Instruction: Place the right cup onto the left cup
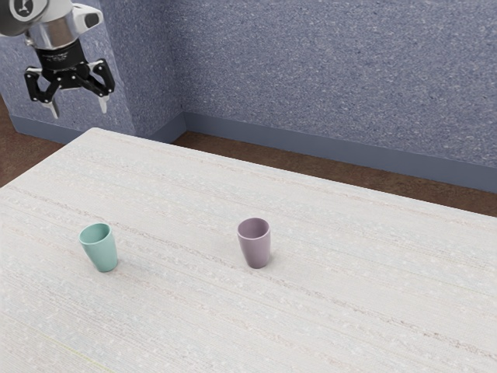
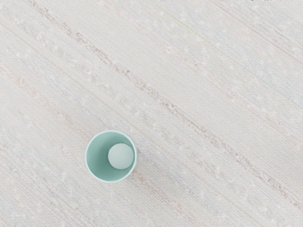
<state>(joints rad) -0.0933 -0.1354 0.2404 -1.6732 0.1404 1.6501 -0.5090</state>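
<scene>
My gripper [image 1: 79,107] hangs high at the upper left of the exterior view, its two fingers spread wide with nothing between them. A teal cup [image 1: 101,250] stands upright on the table at the exterior view's left, well below my hand. To the exterior view's right of it, a mauve cup [image 1: 255,245] is also upright, apart from the teal one. The wrist view looks down into the open mouth of the teal cup [image 2: 111,156] and shows its pale inner bottom.
The pale, streaked table [image 1: 178,311] carries both cups, with a wide gap between them. Behind its far edge are a brown floor [image 1: 295,165] and a speckled blue wall [image 1: 334,78].
</scene>
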